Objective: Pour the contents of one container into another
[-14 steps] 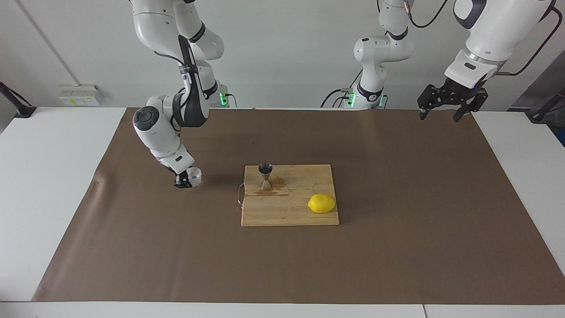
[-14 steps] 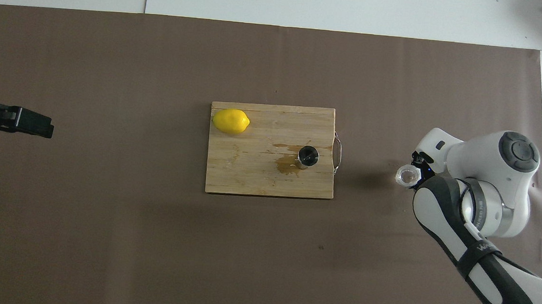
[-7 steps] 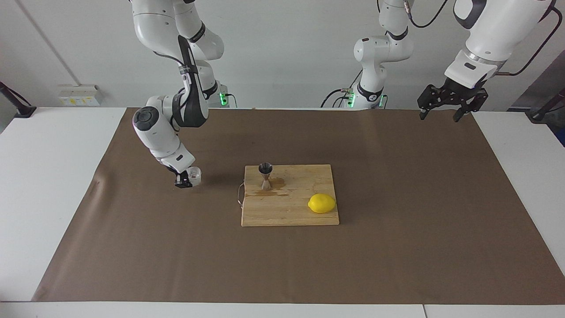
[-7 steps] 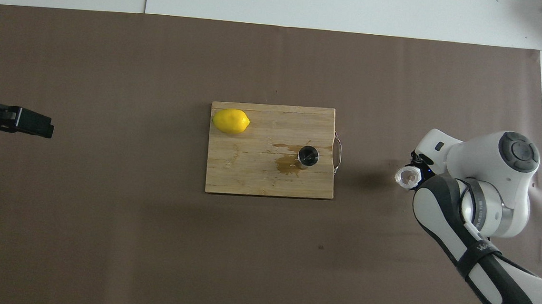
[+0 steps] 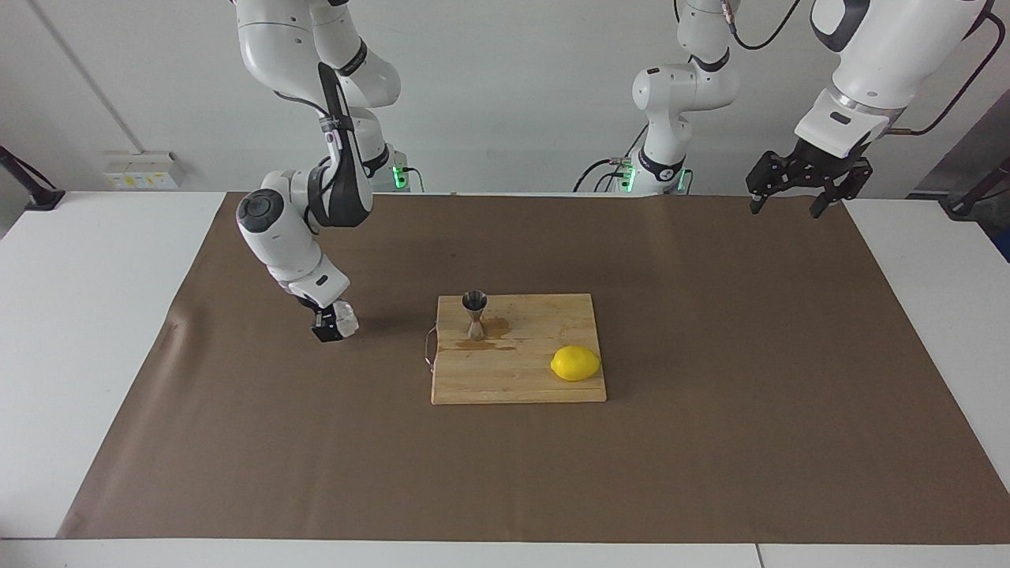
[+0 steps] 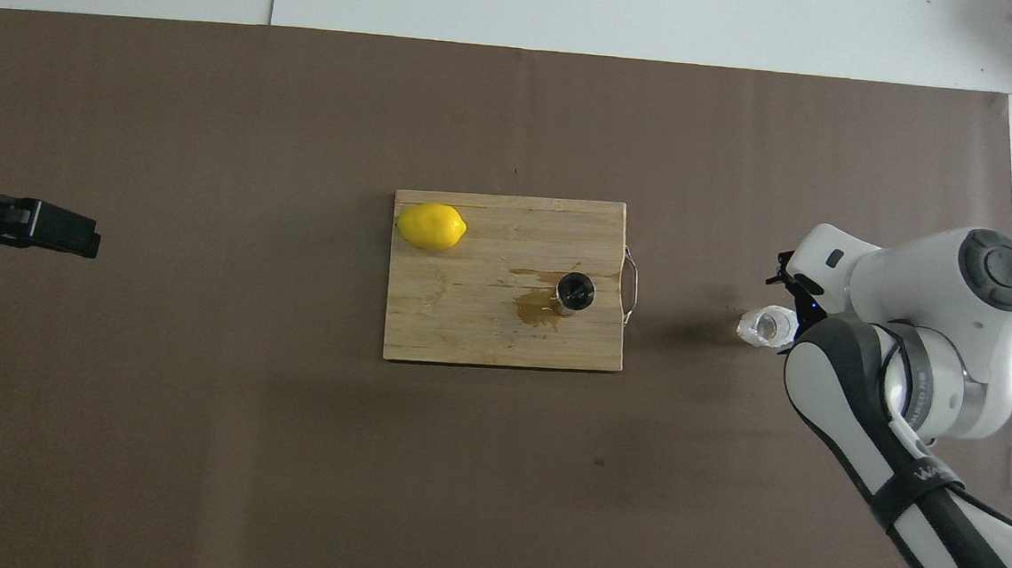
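Left gripper (image 5: 784, 209): waiting high over the brown mat's (image 5: 710, 442) side, at its own arm's end; jaws parted, holding nothing.
Right gripper (image 5: 327, 325): low at the mat, toward the right arm's end; its jaws look parted and I judge nothing is clamped.
Faceted clear cup (image 5: 346, 319): on the mat, just beside this gripper, on its side toward the cutting board (image 5: 536, 386); it seems to lean, but I cannot tell for sure.
Steel jigger (image 5: 474, 314): upright on the board, near its wire handle (image 5: 428, 347) edge, a brown puddle (image 6: 536, 307) touching its foot.
Lemon (image 5: 575, 363): at the board's corner farthest from the robots, toward the left arm's end.
Key relation: the cup lies between the right gripper and the jigger, so the right arm is clearly the nearer one.
Views: both views show the jigger's open mouth; only the facing view shows its hourglass waist and how low the right gripper is.
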